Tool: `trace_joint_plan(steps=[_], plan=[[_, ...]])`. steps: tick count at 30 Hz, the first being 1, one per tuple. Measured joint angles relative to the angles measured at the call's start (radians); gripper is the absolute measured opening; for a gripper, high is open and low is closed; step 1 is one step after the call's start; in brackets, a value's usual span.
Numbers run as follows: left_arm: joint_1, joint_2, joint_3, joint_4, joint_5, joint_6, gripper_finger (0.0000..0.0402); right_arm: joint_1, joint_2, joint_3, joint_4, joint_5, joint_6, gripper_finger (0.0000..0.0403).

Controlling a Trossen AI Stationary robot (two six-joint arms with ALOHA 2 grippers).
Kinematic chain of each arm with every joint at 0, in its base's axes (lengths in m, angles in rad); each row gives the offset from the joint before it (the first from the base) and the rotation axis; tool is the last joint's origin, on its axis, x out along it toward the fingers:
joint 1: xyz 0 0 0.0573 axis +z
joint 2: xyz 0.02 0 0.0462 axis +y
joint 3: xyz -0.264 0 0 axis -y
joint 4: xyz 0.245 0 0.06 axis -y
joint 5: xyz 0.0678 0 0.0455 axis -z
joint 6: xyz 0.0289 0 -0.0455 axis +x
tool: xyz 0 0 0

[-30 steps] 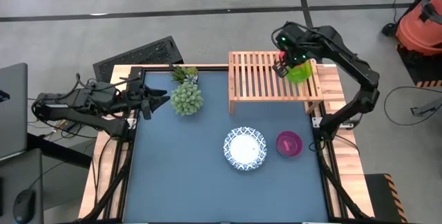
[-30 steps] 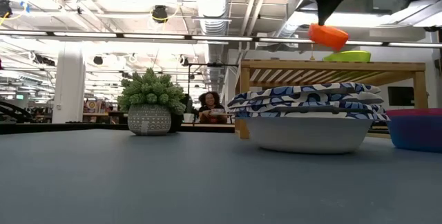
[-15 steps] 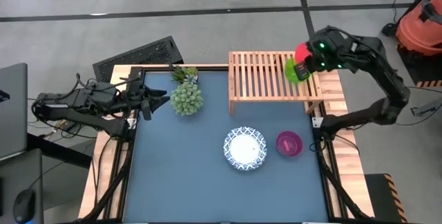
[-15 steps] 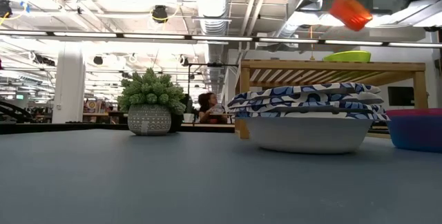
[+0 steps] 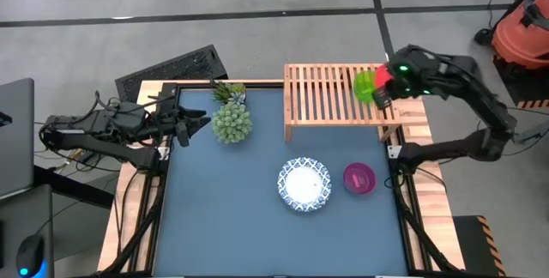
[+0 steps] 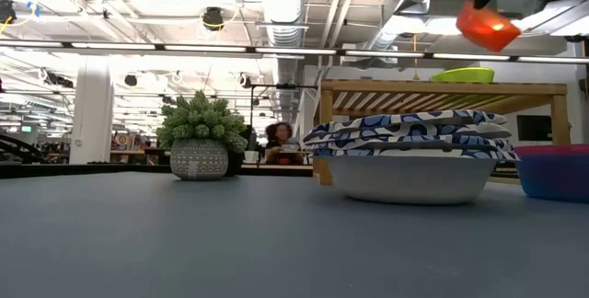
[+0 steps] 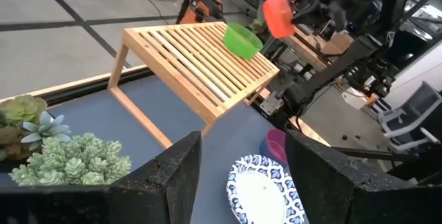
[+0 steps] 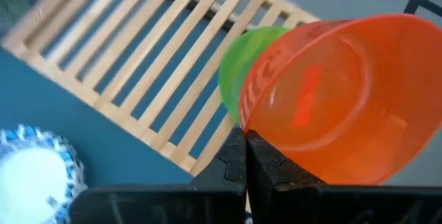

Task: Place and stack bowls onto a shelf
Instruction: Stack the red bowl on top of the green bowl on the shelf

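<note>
My right gripper (image 5: 385, 83) is shut on a red bowl (image 5: 379, 75) and holds it in the air over the right end of the light-wood shelf (image 5: 326, 98). A lime green bowl (image 5: 364, 87) stands on the slats just beside and below it. A stack of white bowls with blue patterned rims (image 5: 304, 184) and a magenta and blue bowl (image 5: 358, 178) sit on the blue tabletop in front of the shelf. My left gripper (image 5: 196, 123) waits open at the table's left edge, with nothing between its fingers. My right gripper pinches the red bowl's wall at the rim (image 8: 248, 133) between its two fingers. The fingers come from above, slanting down. The bowl hangs below them, tipped on its side and lifted clear of the shelf (image 6: 442, 88) and the green bowl (image 6: 463, 74).
A spiky green plant in a pot (image 5: 232, 120) stands at the far left of the table, with a smaller succulent (image 5: 229, 92) behind it. The near half of the tabletop (image 5: 240, 235) is bare. An orange vacuum (image 5: 521, 29) stands on the floor to the right.
My right gripper has carried the red bowl toward the table's right edge, from left of the green bowl to its right side, rising a little. The wrist has rolled, so the bowl is tipped differently. The grip has stayed shut.
</note>
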Motion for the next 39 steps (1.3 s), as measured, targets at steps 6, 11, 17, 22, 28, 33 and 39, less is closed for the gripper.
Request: trace_joint_plan(steps=[6,11,17,22,28,33,39], plan=[[0.000,0.000,0.000,0.000,0.000,-0.005,0.0197,0.000,0.117,0.000,0.000,0.000,-0.102,0.0016],[0.000,0.000,0.000,-0.007,-0.001,-0.013,0.0197,-0.019,0.178,0.000,0.000,-0.017,-0.160,0.0016],[0.000,0.000,0.000,-0.007,0.000,-0.014,0.0197,-0.058,0.220,0.000,0.000,-0.033,-0.194,0.0016],[0.000,0.000,0.000,-0.019,0.000,-0.015,0.0197,-0.093,0.247,0.000,0.000,-0.054,-0.209,0.0016],[0.000,0.000,0.000,-0.032,0.001,-0.015,0.0197,-0.129,0.278,0.000,0.000,-0.062,-0.227,0.0016],[0.000,0.000,0.000,-0.046,0.001,-0.015,0.0197,-0.151,0.288,0.000,0.000,-0.075,-0.245,0.0016],[0.000,0.000,0.000,-0.051,0.001,-0.015,0.0197,-0.151,0.286,0.000,0.000,-0.094,-0.241,0.0016]])
